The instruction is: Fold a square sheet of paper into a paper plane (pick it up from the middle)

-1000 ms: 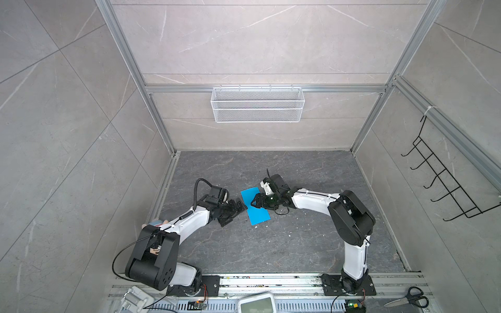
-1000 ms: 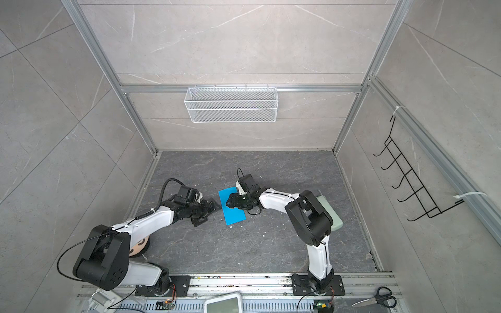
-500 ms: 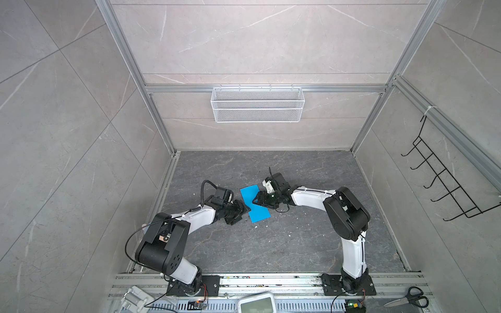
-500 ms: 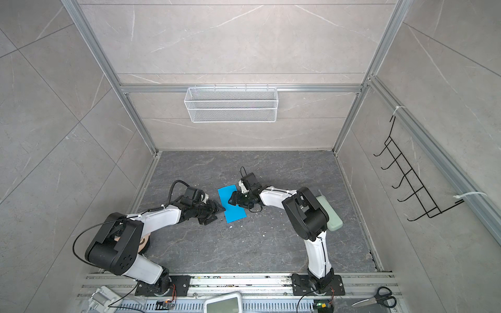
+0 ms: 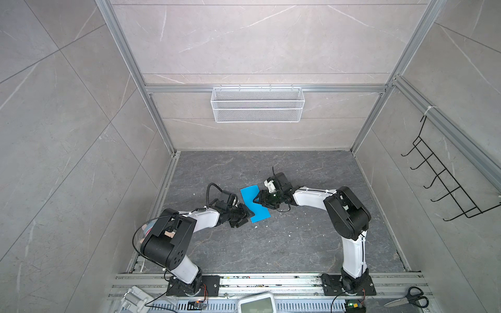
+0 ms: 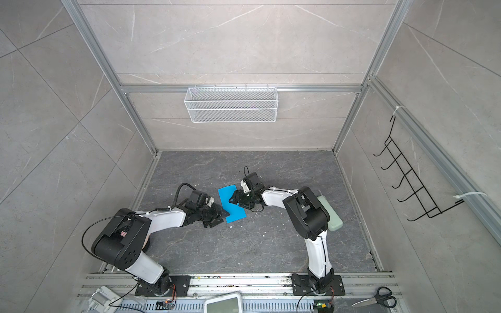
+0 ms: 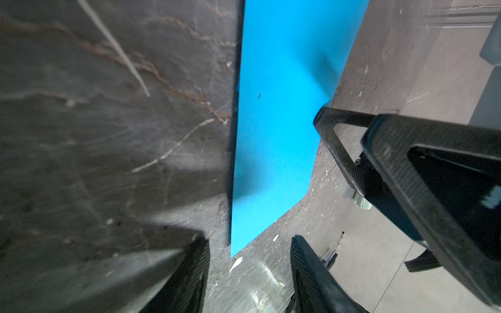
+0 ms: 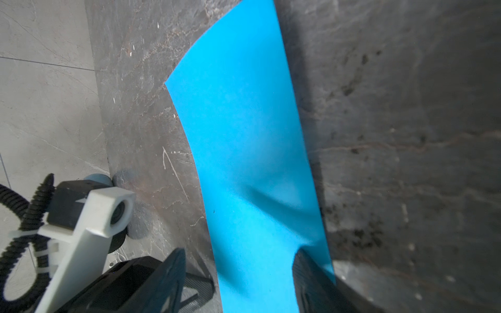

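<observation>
I see left gripper (image 5: 248, 216) and right gripper (image 5: 259, 202) both apart; pinching the paper (image 5: 260, 213) by its corner may crumple it.

Robot lab cell: aluminium frame (image 5: 179, 89), tiled panels (image 5: 257, 40).

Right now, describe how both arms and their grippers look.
Both the left arm and right arm have glossy white links between bulky black joint housings. The left gripper and right gripper have black fingers with a carbon-weave texture, shaped as open triangles. A black ribbed cable, zip-tied, runs to a white wrist camera mount.
</observation>
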